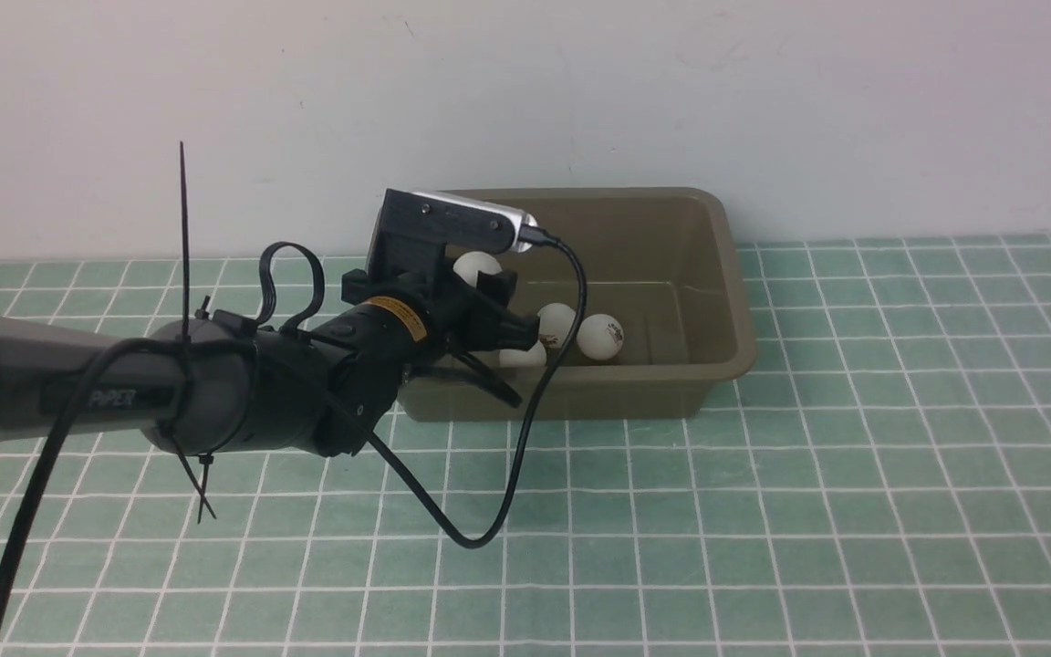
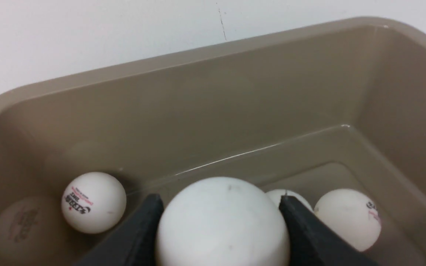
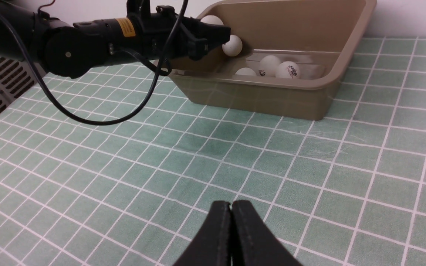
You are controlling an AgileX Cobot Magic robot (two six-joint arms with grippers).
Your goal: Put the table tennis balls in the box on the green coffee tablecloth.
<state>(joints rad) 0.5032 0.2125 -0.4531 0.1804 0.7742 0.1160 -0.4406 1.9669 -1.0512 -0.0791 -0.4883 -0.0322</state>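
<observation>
Left pincer (image 2: 222,229) grips a ball (image 2: 222,221) above the box (image 1: 726,274), floor at six o'clock below; right pincer (image 3: 231,236) closed, idle.

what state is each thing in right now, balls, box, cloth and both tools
left tool: shut on a ball, held above the box interior
held ball: clamped between the fingers, not yet released
loose balls: resting on the box floor
box: upright on the cloth, open top
green cloth: spread flat
right tool: shut, holding nothing, over the cloth
</observation>
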